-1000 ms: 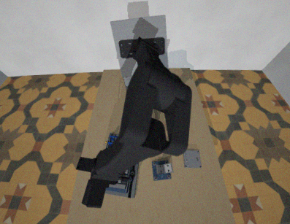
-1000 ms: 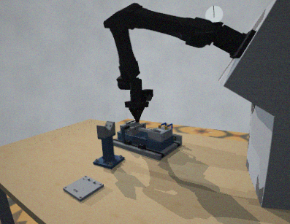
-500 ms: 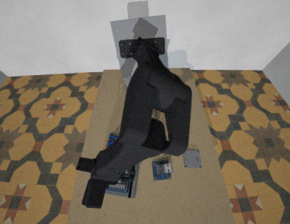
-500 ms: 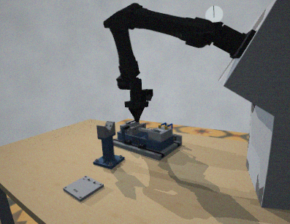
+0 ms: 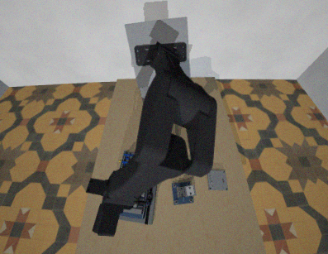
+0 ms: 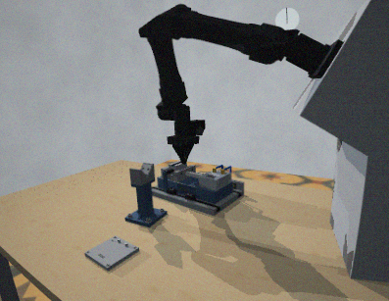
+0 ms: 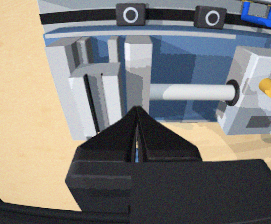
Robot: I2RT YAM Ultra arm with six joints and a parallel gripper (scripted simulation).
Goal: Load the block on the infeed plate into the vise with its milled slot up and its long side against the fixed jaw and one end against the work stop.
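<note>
Evidently the part lies slot-up inside the vise, toward the table edge opposite the arm's mount. The tool hovers above it, pinched fully together, holding nothing. The part looks rigid, smooth and probably slippery, best gripped across its long sides. The cylinder rod crowds one side; the V-block stands beside the vise.

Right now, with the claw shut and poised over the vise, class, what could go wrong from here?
1. The shut claw hangs low over the vise. A careless descent could strike the cylinder rod or a jaw.
2. The slotted part lies just beside the claw's tip. A sideways nudge with that narrow point might tilt it or skew it.
3. In the top view the arm covers most of the vise, so the part's seating is hard to check.
</note>
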